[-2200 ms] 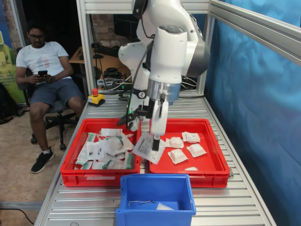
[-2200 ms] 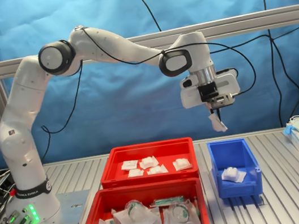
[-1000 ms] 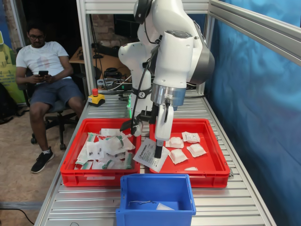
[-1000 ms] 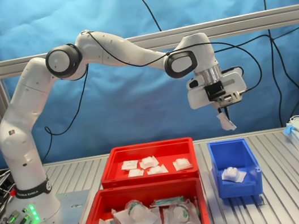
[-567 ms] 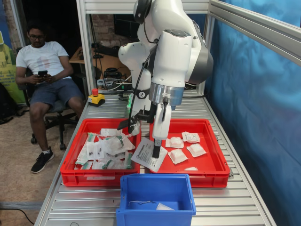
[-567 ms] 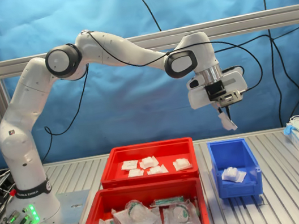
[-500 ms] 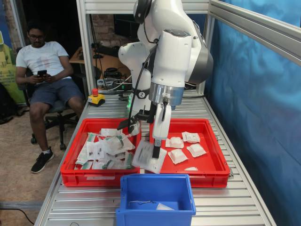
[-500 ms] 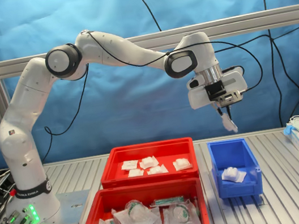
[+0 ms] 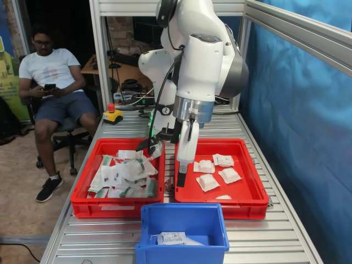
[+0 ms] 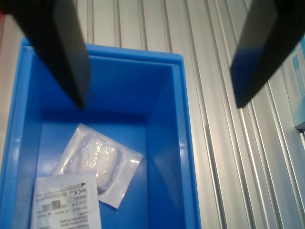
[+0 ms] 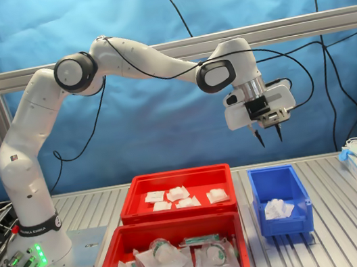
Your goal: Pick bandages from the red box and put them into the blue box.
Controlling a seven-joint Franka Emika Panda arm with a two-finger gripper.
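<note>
Tool [image 11: 269, 137] open above blue box [image 10: 167, 143]; bandages [image 10: 97, 162] inside, print unreadable.

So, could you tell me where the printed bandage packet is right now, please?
The printed bandage packet lies inside the blue box in the wrist view, overlapping a clear-wrapped packet, below the open fingers.

A blue curtain [image 11: 161, 109] hangs behind an aluminium frame [image 11: 284, 27], while a man [image 9: 52, 82] sits on a chair [image 9: 69, 132].

arm stretched out, gripper [image 11: 269, 137] pointing down, jaws apart, empty.
</note>
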